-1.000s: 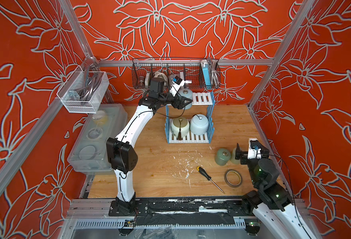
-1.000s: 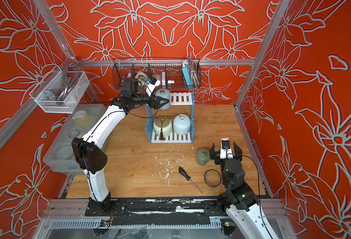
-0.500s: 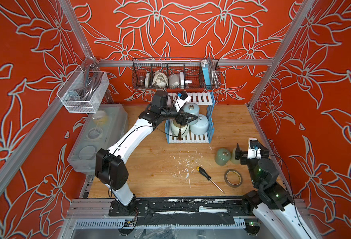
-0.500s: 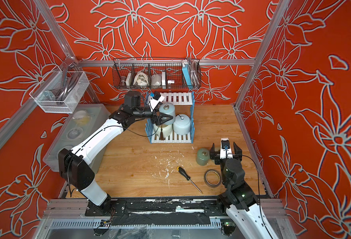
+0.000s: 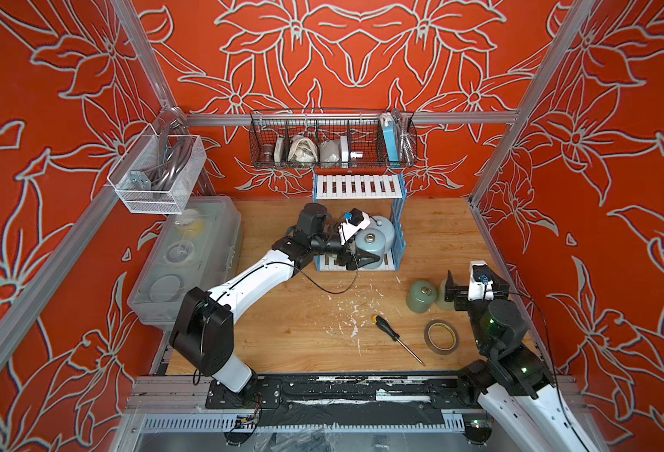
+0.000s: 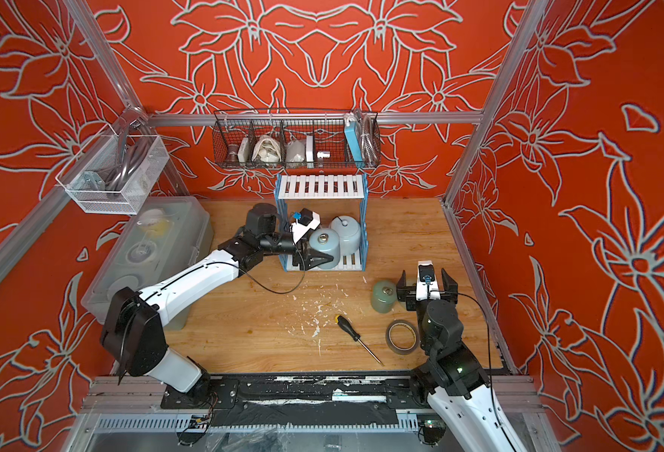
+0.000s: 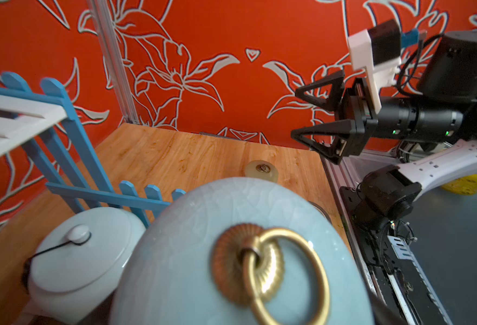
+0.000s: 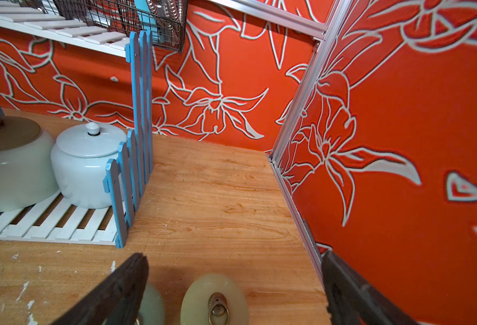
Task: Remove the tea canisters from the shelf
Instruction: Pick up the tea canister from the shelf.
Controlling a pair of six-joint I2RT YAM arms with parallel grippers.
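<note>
My left gripper [image 5: 366, 245] is shut on the grey-blue tea canister [image 5: 370, 242], holding it in front of the shelf's [image 5: 357, 186] lower tier. Its ring-handled lid [image 7: 231, 253] fills the left wrist view, where the fingers show only as dark edges at the bottom. The pale blue-white canister [image 5: 387, 227] stands on the lower boards, and the cream one [image 8: 9, 163] beside it shows only in the right wrist view. The sage green canister [image 5: 421, 295] and the yellow-green one [image 8: 214, 298] stand on the table at the right. My right gripper [image 8: 233, 281] is open over the yellow-green one.
A black wire basket [image 5: 332, 143] of clutter hangs on the back wall above the shelf. A clear mesh basket [image 5: 158, 176] hangs at the left above a lidded plastic box [image 5: 189, 258]. A screwdriver [image 5: 395, 338] and a tape roll [image 5: 441, 336] lie near the front right.
My left arm has brought the grey-blue canister off the shelf's top tier, down and forward to the front of the lower tier. The right arm has not moved.
</note>
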